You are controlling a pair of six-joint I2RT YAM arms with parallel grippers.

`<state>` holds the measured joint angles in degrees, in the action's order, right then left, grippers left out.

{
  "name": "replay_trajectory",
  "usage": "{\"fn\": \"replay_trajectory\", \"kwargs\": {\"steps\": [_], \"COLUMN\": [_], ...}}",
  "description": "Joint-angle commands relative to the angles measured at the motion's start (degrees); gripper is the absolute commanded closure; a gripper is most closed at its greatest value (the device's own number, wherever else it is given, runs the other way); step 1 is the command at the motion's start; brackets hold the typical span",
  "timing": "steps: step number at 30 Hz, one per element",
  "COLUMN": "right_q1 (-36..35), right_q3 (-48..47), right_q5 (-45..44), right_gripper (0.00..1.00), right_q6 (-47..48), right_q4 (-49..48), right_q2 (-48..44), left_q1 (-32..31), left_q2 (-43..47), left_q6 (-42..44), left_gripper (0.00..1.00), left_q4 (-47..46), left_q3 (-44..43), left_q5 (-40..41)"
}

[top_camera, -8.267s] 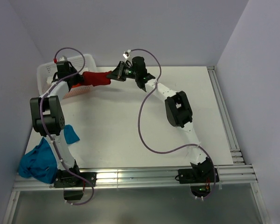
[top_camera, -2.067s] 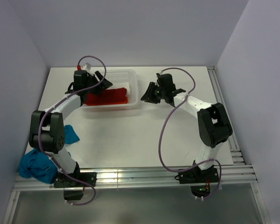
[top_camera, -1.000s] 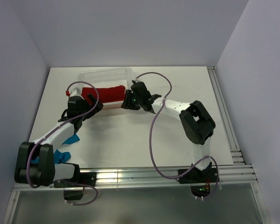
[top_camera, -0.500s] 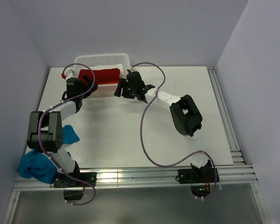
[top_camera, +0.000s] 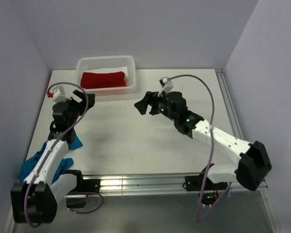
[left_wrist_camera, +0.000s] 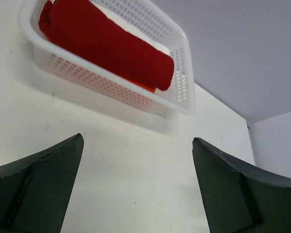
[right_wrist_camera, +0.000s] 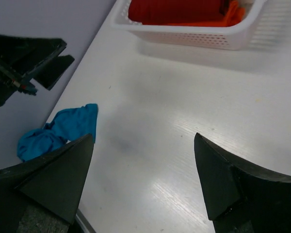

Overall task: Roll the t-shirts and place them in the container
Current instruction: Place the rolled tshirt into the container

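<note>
**A:** Top view first: it sits high, above and behind both arm bases, looking down and forward over the whole bench (top_camera: pixel 136 141) to the far wall.

**B:** Left wrist camera rides low on the left pincer (left_wrist_camera: pixel 137 145), facing the far end. Its 2 fingers (left_wrist_camera: pixel 34 189) frame the lower corners, and the basket (left_wrist_camera: pixel 102 82) sits fairly near, up top.

**A:** Right wrist camera, on the right pincer (right_wrist_camera: pixel 143 141), tilts down from mid-bench toward the left wall.

**B:** Shared ground? All 3 catch the basket and the dark red t-shirt (left_wrist_camera: pixel 106 46). The top and right wrist views also share the teal t-shirt (right_wrist_camera: pixel 58 131) and the left pincer.
</note>
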<state>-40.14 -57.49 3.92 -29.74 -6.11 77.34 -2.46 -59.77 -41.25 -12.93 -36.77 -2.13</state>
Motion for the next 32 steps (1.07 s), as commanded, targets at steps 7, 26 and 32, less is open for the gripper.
{"fn": "replay_trajectory", "kwargs": {"steps": [7, 26, 32], "right_q1": [0.2, 0.2, 0.2], "right_q3": [26.0, 42.6, 42.6], "right_q5": [-14.0, -29.6, -28.9], "right_gripper": [0.05, 0.06, 0.05], "right_q6": [2.1, -0.4, 0.6], "right_q4": [-11.1, -11.5, -11.5], "right_q2": [-24.2, -36.9, -38.3], "left_q1": [-0.3, -0.2, -0.3], "left_q2": [22.8, 41.8, 40.8], "left_q6": [-4.0, -3.4, -2.8], "left_gripper": [0.01, 0.01, 0.01], "left_q4": [0.4, -0.5, 0.0], "left_q3": [18.4, 31.6, 30.8], "left_q5": [-2.6, 0.1, -0.3]}}
